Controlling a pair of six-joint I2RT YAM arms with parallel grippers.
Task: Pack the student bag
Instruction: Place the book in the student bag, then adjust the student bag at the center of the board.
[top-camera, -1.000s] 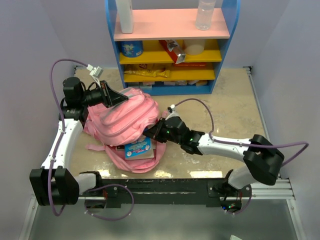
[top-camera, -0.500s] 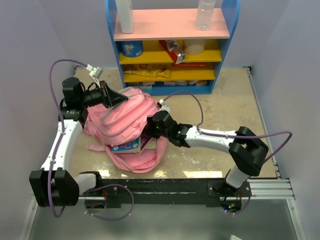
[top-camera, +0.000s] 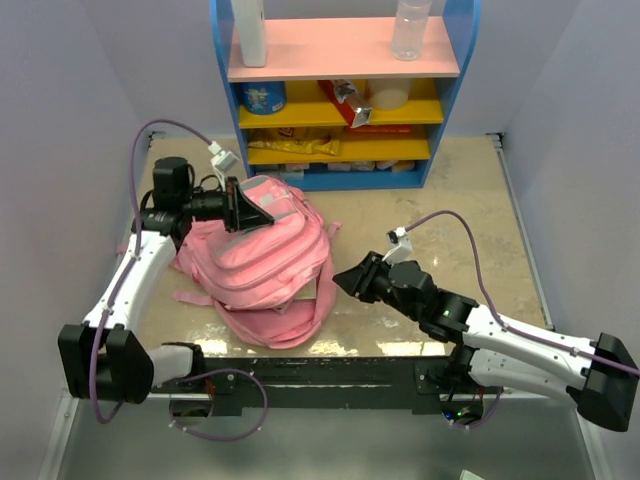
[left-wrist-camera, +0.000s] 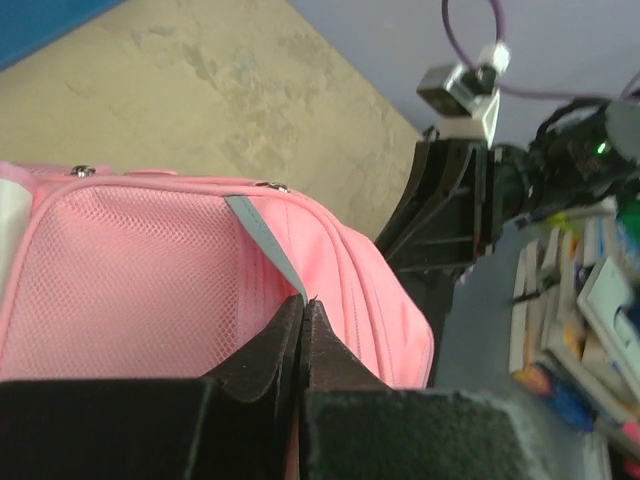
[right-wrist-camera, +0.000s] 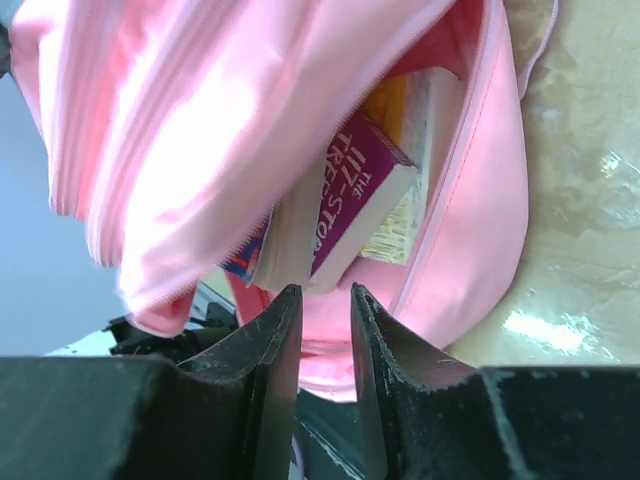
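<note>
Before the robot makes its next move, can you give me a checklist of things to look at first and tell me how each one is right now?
1. Left hand pinches the student bag by its grey strip: ok.
2. Right hand is empty, fingers slightly apart: ok.
3. Magenta book lies inside the bag's mouth: ok.
4. Bag zipped shut: not ok, the mouth gapes open.
5. Room left inside for more things: cannot tell.
</note>
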